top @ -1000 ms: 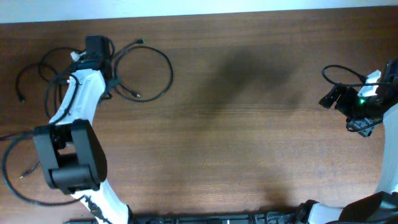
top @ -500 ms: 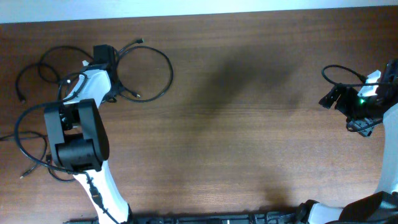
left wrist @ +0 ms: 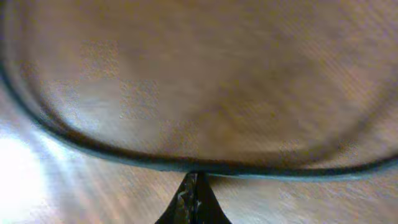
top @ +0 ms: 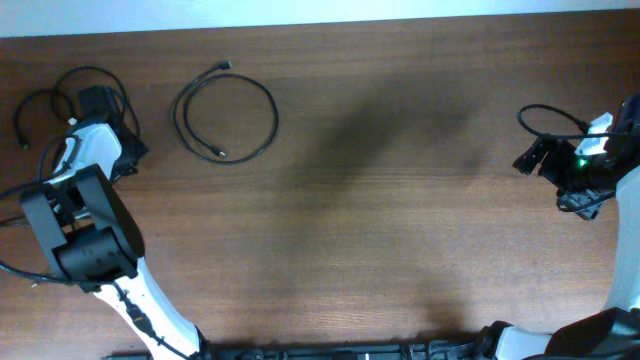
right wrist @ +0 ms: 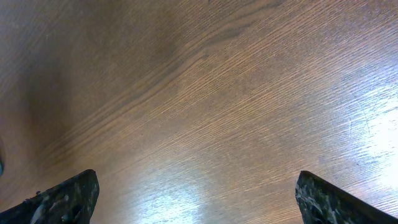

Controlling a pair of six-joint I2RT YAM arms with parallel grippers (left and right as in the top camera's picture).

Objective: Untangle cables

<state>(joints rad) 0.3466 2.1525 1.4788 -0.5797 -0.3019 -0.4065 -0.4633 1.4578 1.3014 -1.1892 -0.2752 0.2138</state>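
A single black cable (top: 275, 115) lies as a loose round loop on the brown table, apart from the others. More cables (top: 35, 98) curl at the far left edge, round my left gripper (top: 95, 98). In the left wrist view the left gripper (left wrist: 198, 177) is pinched shut, and a thin black cable (left wrist: 93, 148) runs across its tips in a wide arc, held there. My right gripper (top: 535, 158) hangs at the far right, away from the cables on the table. Its fingers (right wrist: 68, 199) stand wide apart over bare wood, with nothing between them.
The white far edge of the table (top: 320, 15) runs along the top. A thicker black wire (top: 550, 110) loops off the right arm. Another thin cord (top: 12, 270) trails past the left arm's base at the lower left.
The left gripper has shut on a cable and moved left with it, away from the round loop. The loop stays where it was. The right arm has not moved.
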